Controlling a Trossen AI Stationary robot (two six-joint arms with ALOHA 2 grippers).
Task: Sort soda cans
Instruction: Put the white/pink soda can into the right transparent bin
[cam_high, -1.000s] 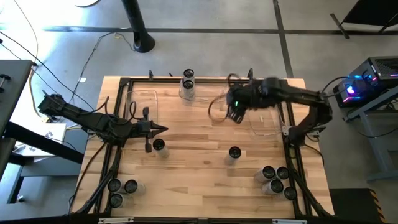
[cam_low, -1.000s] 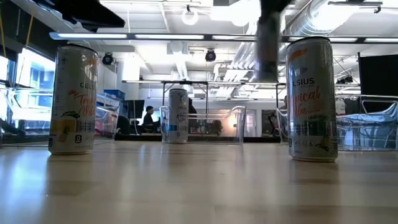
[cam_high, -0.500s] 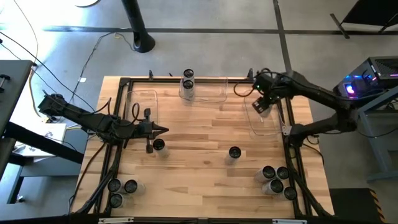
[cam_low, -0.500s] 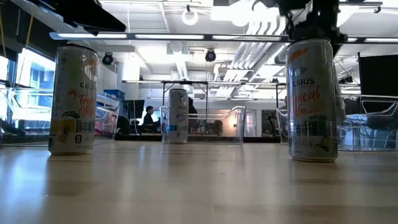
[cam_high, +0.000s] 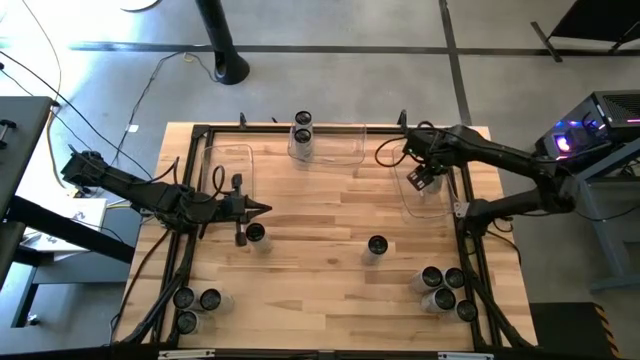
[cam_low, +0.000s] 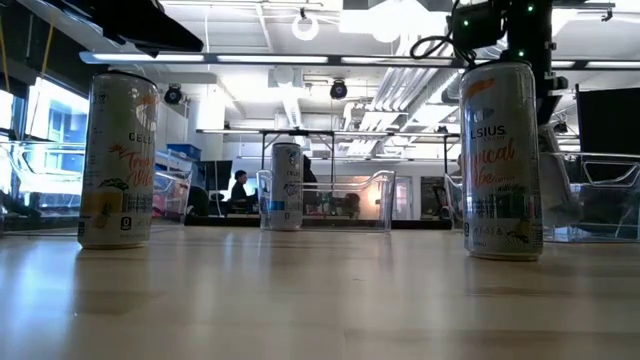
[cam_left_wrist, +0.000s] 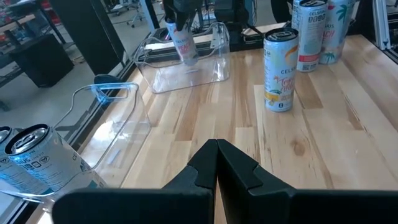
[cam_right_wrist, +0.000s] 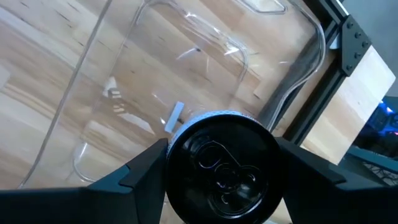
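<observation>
My right gripper (cam_high: 425, 177) hangs over the right clear bin (cam_high: 427, 207), shut on a soda can (cam_right_wrist: 222, 155) whose dark top fills the right wrist view. The left wrist view shows that can (cam_left_wrist: 182, 43) inside the bin's walls. My left gripper (cam_high: 262, 209) waits shut at the table's left, just beyond a standing can (cam_high: 255, 233). One can (cam_high: 376, 245) stands at the table's middle. Two cans (cam_high: 302, 128) stand in the far bin (cam_high: 340, 148). Several cans (cam_high: 445, 290) cluster at the near right and three (cam_high: 193, 305) at the near left. My right gripper pinches the can between its two fingers (cam_right_wrist: 143, 168), one on each side of the can's wall just under the top rim (cam_right_wrist: 186, 127). The fingers come from above, pointing down. The can hangs nearly upright inside the right bin; whether its base touches the bin's floor I cannot tell.
A third clear bin (cam_high: 230, 165) lies at the far left, beyond my left arm. A dark metal frame (cam_high: 470, 250) runs along the table's edges. In the low view the middle can (cam_low: 500, 160) and the left can (cam_low: 118, 160) stand close to the camera. Bare wood lies between the can groups.
My right gripper has carried its can from above the table's far middle toward the right edge, over the right bin, and then moved down into the bin. It has stayed shut on the can. My left arm has kept still.
</observation>
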